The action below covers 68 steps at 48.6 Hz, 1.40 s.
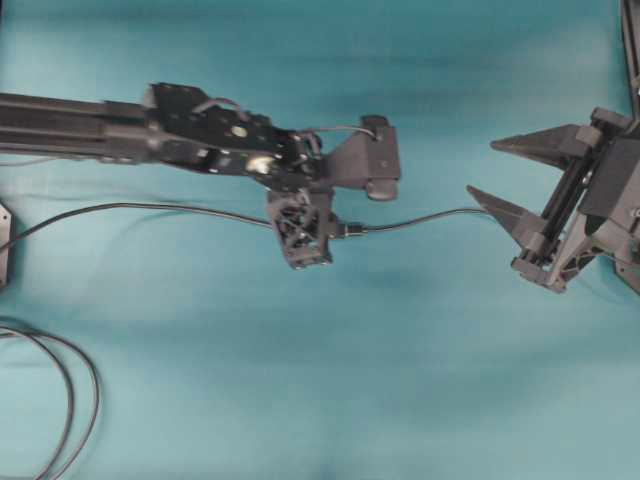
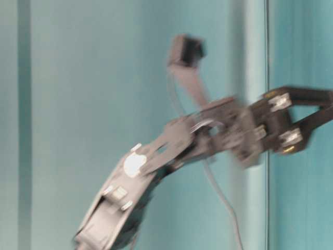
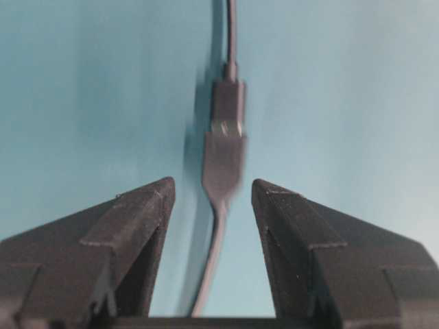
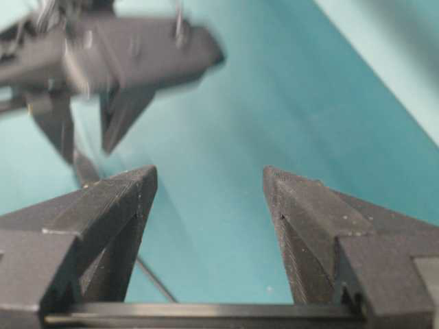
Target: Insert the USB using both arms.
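Note:
The USB [image 1: 345,230] lies on the teal cloth at mid-table, joined in line with the other cable's dark end. In the left wrist view the joint [image 3: 226,127] shows a small silvery glint, blurred, just ahead of the fingertips. My left gripper [image 1: 305,238] points down over the cable beside the joint. It is open [image 3: 212,188], and the cable runs between its fingers without touching them. My right gripper [image 1: 483,168] stands open at the right with nothing between its fingers [image 4: 209,173]. The cable's right part [image 1: 440,214] passes under its lower finger.
A looped double black cable [image 1: 70,400] lies at the bottom left. A dark object [image 1: 3,245] sits at the left edge where the thin cable leads. The left arm [image 4: 116,48] fills the upper left of the right wrist view.

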Tool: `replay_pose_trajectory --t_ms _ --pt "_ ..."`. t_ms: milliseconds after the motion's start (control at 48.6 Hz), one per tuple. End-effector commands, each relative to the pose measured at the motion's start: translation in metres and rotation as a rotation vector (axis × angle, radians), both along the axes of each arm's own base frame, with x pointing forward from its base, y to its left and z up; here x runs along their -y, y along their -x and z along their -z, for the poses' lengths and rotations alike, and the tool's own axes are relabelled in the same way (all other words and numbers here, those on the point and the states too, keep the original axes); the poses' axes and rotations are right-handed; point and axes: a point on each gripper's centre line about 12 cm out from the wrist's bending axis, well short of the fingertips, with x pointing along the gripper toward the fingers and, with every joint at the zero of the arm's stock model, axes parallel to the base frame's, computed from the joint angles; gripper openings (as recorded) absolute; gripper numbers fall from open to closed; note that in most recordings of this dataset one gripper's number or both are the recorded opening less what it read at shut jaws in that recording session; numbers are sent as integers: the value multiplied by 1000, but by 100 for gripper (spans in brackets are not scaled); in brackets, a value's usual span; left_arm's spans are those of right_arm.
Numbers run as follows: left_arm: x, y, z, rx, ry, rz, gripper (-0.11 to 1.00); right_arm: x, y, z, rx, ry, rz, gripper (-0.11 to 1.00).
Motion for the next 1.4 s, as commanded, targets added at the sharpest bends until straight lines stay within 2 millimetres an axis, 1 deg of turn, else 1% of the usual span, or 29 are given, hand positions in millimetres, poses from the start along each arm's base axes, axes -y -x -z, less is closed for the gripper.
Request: replay_pose_trajectory --t_ms 0,41,144,226,309,370,473,576,699,823,946,1008,1152,1296,1378 --pt "2 9 -47 132 -18 -21 66 -1 -1 -4 23 -23 -13 70" --pt "1 14 -57 172 -26 -28 66 0 -1 -5 32 -33 -21 70" --pt "2 29 -72 245 -33 -57 66 3 2 -8 57 -69 -38 72" --pt "3 41 -78 288 -29 -89 66 6 5 -9 83 -103 -60 72" --pt "9 51 -84 334 -34 -91 66 9 8 -12 121 -137 -96 72" --pt "14 57 -87 362 -38 -86 66 11 11 -11 144 -164 -123 72" --pt "19 69 -97 431 -45 -88 66 16 18 -8 166 -208 -158 72" --pt "20 86 -108 515 -59 -100 66 21 22 -3 163 -218 -175 72" --pt "18 114 -119 654 -92 -122 66 27 22 1 146 -177 -201 72" --pt "22 141 -118 774 -122 -124 66 33 18 0 158 -148 -251 72" --pt "30 163 -127 935 -148 -114 66 38 15 3 185 -171 -279 72" --pt "34 170 -125 947 -145 -102 66 40 14 8 186 -183 -289 72" --pt "43 184 -113 902 -124 -67 66 44 11 27 148 -210 -300 72" --pt "42 195 -106 902 -124 -74 66 45 15 42 102 -207 -307 72" --pt "41 202 -103 922 -124 -84 66 45 16 45 96 -207 -311 72"
